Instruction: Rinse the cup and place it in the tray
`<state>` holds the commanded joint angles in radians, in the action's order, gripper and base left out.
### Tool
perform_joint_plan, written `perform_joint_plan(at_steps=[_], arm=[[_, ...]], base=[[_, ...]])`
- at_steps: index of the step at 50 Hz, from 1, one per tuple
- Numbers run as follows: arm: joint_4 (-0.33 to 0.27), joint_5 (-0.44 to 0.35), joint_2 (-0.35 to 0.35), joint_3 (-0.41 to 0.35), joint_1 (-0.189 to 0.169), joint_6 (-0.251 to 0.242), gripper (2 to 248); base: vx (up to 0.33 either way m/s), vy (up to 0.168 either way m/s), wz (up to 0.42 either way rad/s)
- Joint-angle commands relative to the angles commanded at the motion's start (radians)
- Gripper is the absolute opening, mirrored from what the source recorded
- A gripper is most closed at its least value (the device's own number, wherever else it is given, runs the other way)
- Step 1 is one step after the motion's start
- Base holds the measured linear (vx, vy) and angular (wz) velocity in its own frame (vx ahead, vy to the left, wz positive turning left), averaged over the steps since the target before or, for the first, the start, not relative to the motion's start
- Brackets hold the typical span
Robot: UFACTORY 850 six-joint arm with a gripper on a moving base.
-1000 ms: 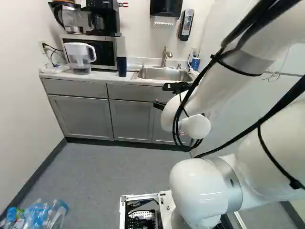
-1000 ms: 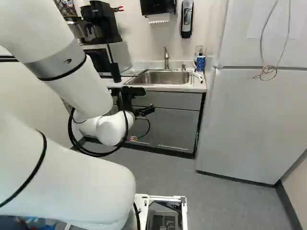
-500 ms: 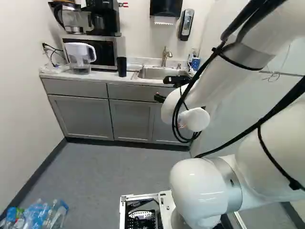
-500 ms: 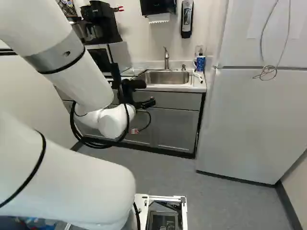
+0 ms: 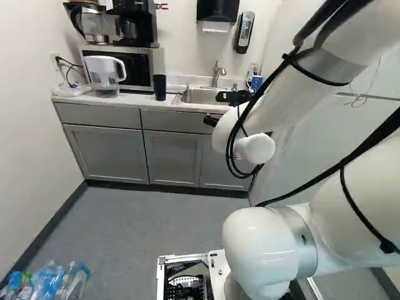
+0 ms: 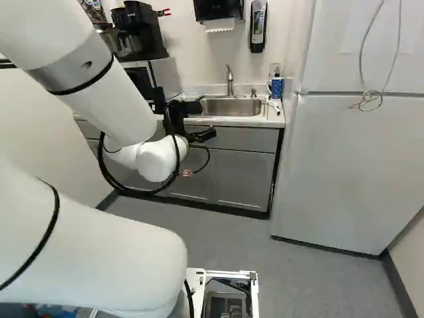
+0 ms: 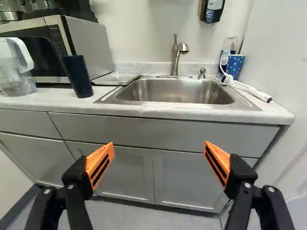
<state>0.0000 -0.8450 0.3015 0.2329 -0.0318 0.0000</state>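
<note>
Rising slightly, the gripper is hanging wide open, empty; a low, sideways approach could be bumping the counter or toppling the dark cup.

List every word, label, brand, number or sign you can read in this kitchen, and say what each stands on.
No text here can be read.
Wall-mounted dispenser: label too small and blurred.
Microwave: control-panel marks too small.
Plastic bottles at the lower left of the left base view: labels too blurred.
</note>
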Motion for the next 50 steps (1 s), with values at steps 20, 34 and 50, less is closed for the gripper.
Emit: perform_joint_plan(at_steps=[20,34,50], arm=[[0.000,0.031,0.012,0.037,-0.010,0.000,247],[0.000,0.047,0.018,0.065,-0.016,0.000,247],[0.000,0.060,0.022,0.099,-0.024,0.000,247]], base=[[0.000,0.000,0.000],[0.000,0.000,0.000],[0.000,0.000,0.000]])
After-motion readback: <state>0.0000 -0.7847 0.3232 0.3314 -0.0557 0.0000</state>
